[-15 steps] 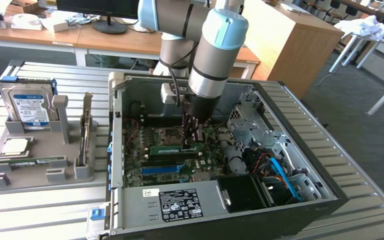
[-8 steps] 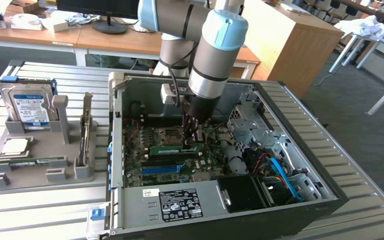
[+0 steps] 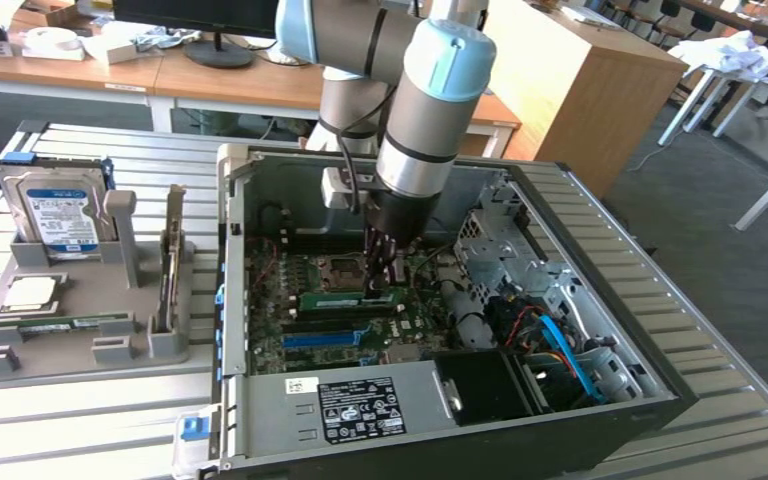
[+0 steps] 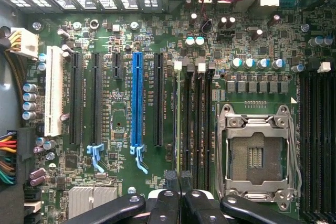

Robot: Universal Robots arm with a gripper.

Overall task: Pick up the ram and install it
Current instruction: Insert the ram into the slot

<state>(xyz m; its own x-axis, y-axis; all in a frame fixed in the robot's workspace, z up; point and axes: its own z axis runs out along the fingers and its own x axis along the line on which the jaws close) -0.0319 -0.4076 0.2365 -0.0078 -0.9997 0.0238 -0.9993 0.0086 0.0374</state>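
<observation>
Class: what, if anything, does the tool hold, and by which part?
The tool is shut on the ram, pinching its upper edge near one end.

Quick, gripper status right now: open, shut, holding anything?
Gripper: jaws shut, right at the ram; whether they grip it cannot be told.

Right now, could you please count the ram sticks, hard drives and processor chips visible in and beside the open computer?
Ram sticks: 2 (the ram inside the case, second stick on the tray)
Hard drive: 1
Processor chip: 1
Total: 4
</observation>
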